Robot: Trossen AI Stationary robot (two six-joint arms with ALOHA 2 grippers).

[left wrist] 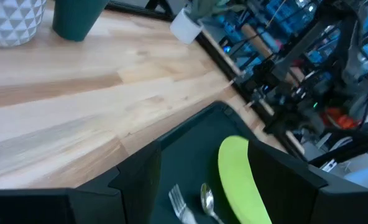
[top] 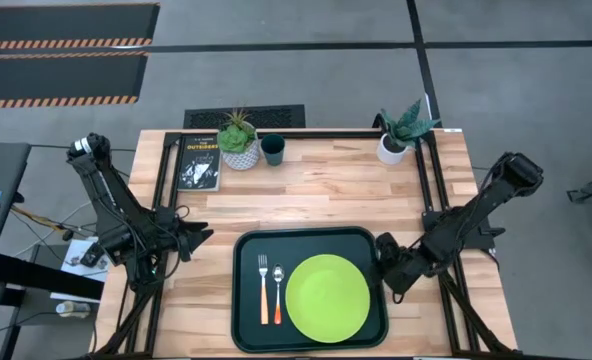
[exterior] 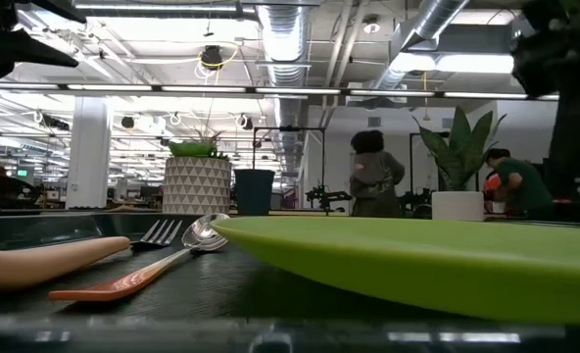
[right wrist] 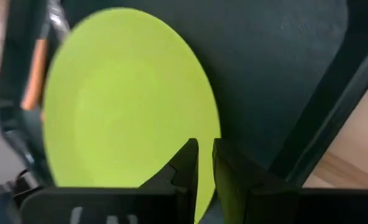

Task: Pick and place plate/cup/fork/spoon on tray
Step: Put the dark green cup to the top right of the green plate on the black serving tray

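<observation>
The lime-green plate (top: 327,297) lies flat in the dark tray (top: 248,320), in its right half. The fork (top: 263,288) and the spoon (top: 276,290) lie side by side in the tray's left part, heads toward the far edge. The dark green cup (top: 272,149) stands on the table at the far edge, beside a plant pot. My left gripper (top: 201,238) is open and empty, left of the tray's far left corner. My right gripper (top: 384,252) hovers at the tray's right rim, its fingers (right wrist: 190,158) shut to a narrow slit, just off the plate's edge (right wrist: 212,124).
Two white pots with plants (top: 240,150) (top: 393,146) and a black book (top: 198,163) stand along the far edge. Bare wood lies between them and the tray. People show in the room behind the table (exterior: 373,176).
</observation>
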